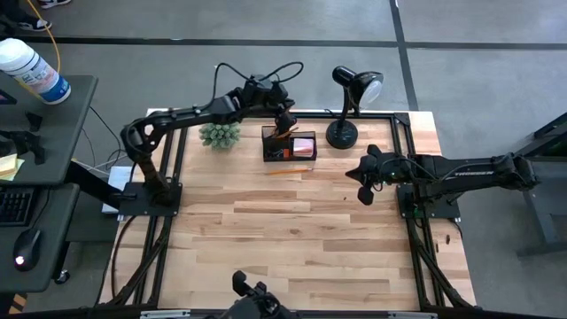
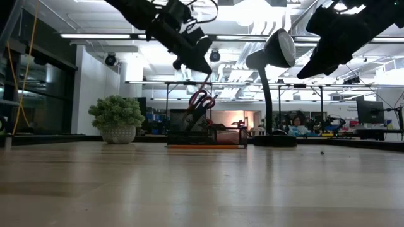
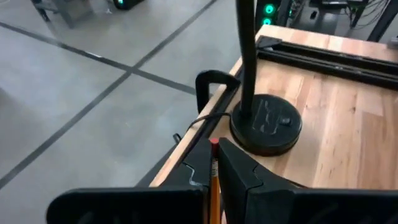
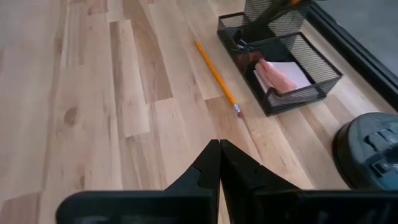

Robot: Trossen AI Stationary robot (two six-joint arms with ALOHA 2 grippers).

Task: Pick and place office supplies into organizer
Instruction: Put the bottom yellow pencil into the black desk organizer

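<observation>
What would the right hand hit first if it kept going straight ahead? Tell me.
Probably the pencil lying on the table: in the right wrist view it lies ahead of the shut right hand, with the organizer just beyond and to one side. Depth is uncertain.

No readable text in any view.

No word, brand, number or sign could be made out: the white bottle on the side desk carried a blue label, but its print was too small to read, and the screens in the room beyond the worktop were blurred past reading. The organizer bore no markings, and those on the lamp base were too unclear to read.
</observation>
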